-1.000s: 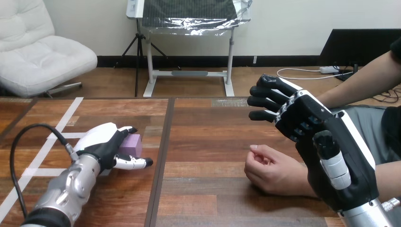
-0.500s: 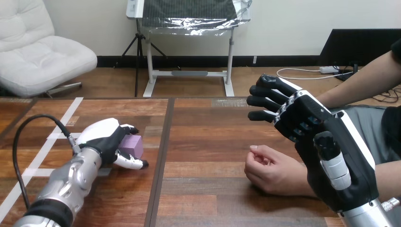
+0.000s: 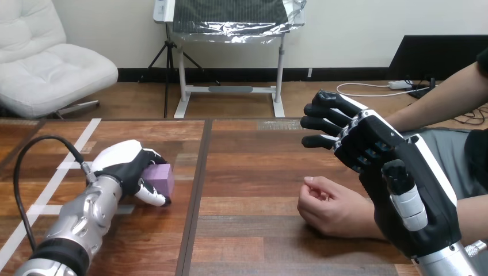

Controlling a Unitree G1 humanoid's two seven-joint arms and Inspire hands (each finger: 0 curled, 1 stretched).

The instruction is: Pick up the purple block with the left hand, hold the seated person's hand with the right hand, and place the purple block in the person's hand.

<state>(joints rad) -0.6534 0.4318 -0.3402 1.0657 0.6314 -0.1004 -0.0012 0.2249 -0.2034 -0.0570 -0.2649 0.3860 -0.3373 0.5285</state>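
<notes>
— Where do we stand with the small, matte purple block (image 3: 163, 175)?

— It sits on the brown plank wooden table (image 3: 259, 167), in the left half, just left of the dark seam down the middle. Our left hand (image 3: 124, 164) is over it, fingers curled on its far side and thumb hooked on the near side, so we judge the hand clamped on it, though the block is not yet lifted.

— How do we expect it to handle?

— Light and stiff, we think, with flat faces and square edges; it looks like foam or painted wood, we cannot tell which. The faces look smooth, so it could slip. We would pinch two opposite flat faces, not the corners, so it does not twist out on the lift.

— And our right hand (image 3: 368, 149)?

— It is raised toward the table's right edge, fingers spread and only slightly bent, holding nothing. The person's hand (image 3: 331, 207) rests below it as a loose fist, nearer the table's front edge. We see no finger round it; whether the palm touches the forearm we cannot tell.

— What has changed over the last second?

— Our left thumb has drawn in from its outstretched reach toward the seam and now lies against the block, and the forearm has swung a little. The block, the right hand and the person's fist have kept their places.
</notes>
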